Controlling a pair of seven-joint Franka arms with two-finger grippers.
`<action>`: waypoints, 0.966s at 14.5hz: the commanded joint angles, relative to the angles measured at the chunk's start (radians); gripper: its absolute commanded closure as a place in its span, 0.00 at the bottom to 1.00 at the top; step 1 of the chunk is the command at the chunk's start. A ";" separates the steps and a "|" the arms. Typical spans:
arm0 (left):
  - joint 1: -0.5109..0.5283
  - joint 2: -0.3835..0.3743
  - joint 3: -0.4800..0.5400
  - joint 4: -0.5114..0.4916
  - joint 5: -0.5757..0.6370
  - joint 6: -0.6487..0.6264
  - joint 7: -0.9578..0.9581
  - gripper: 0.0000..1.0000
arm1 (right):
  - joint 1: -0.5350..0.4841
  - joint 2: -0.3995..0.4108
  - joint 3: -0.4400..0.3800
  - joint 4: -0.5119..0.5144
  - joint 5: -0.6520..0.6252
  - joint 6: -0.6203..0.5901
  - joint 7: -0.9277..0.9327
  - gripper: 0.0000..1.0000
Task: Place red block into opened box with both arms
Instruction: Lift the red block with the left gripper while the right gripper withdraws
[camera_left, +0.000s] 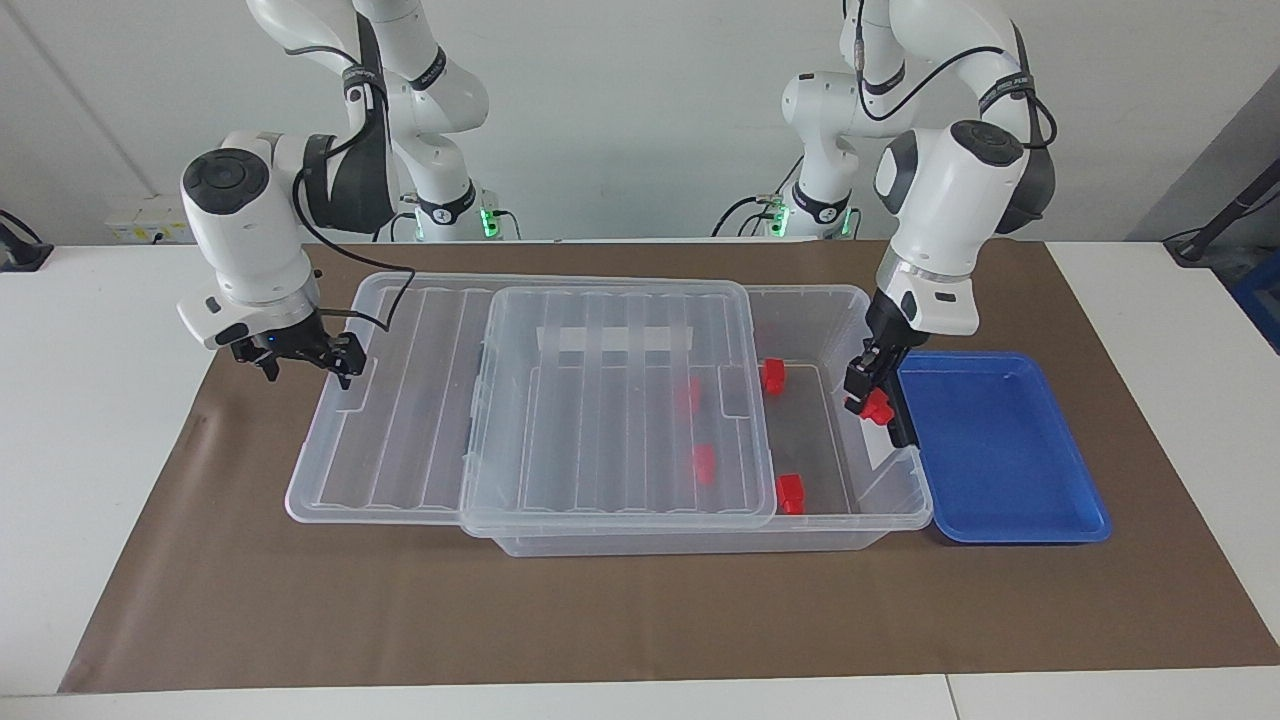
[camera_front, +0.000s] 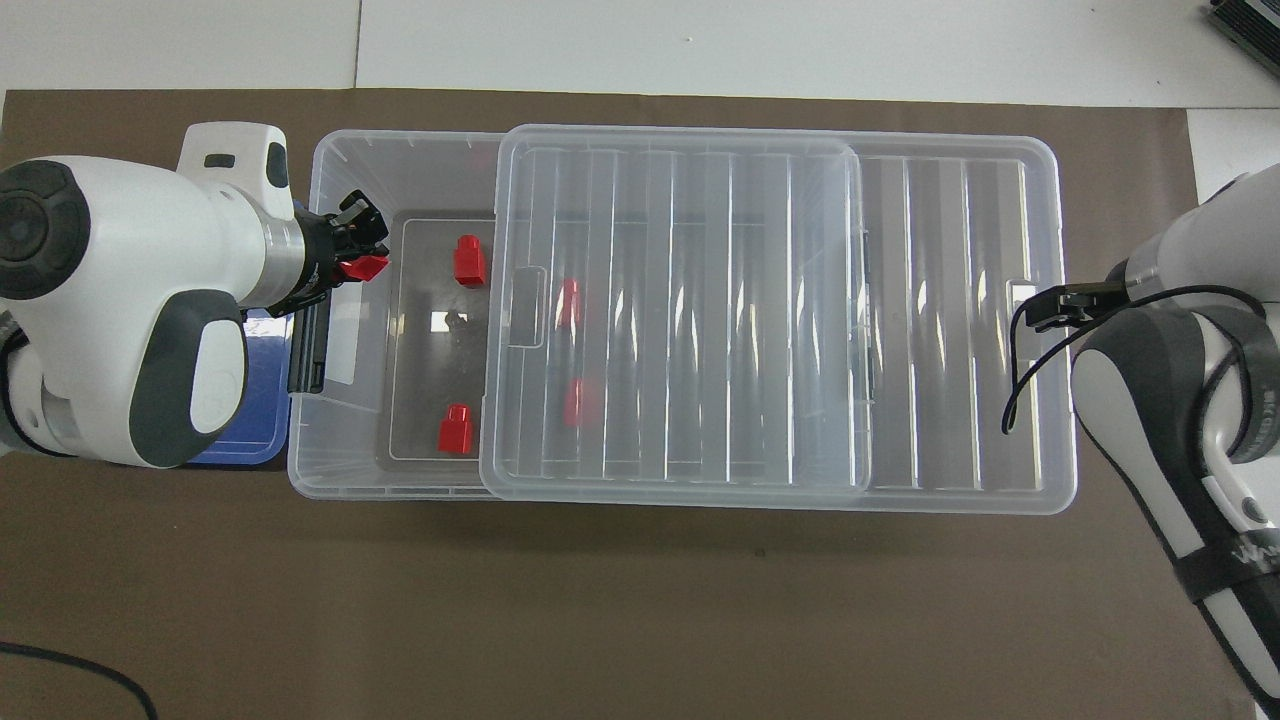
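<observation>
My left gripper (camera_left: 872, 398) (camera_front: 362, 262) is shut on a small red block (camera_left: 878, 408) (camera_front: 370, 267). It hangs just inside the open end of the clear box (camera_left: 835, 295) (camera_front: 330, 480), by the black latch handle (camera_left: 902, 425) (camera_front: 306, 350). The ribbed clear lid (camera_left: 600, 400) (camera_front: 700, 300) lies slid toward the right arm's end, overhanging the box there. My right gripper (camera_left: 308, 368) (camera_front: 1040, 305) stands open at the lid's end tab, one fingertip against its rim. Several red blocks lie in the box, two in the open part (camera_left: 772, 375) (camera_left: 791, 493) and two under the lid.
A shallow blue tray (camera_left: 1000, 450) (camera_front: 255, 400) sits against the box's handle end, mostly covered by the left arm in the overhead view. A brown mat (camera_left: 600, 610) covers the table under everything.
</observation>
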 joint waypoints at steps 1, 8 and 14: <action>-0.034 -0.027 0.016 -0.067 -0.016 0.056 -0.020 1.00 | -0.011 -0.015 0.003 0.023 -0.009 -0.043 -0.028 0.00; -0.057 0.003 0.016 -0.173 -0.015 0.208 -0.005 1.00 | -0.008 -0.109 0.009 0.095 0.134 -0.138 -0.020 0.00; -0.080 0.106 0.019 -0.171 -0.001 0.291 0.009 1.00 | 0.000 -0.143 0.012 0.264 0.162 -0.415 -0.018 0.00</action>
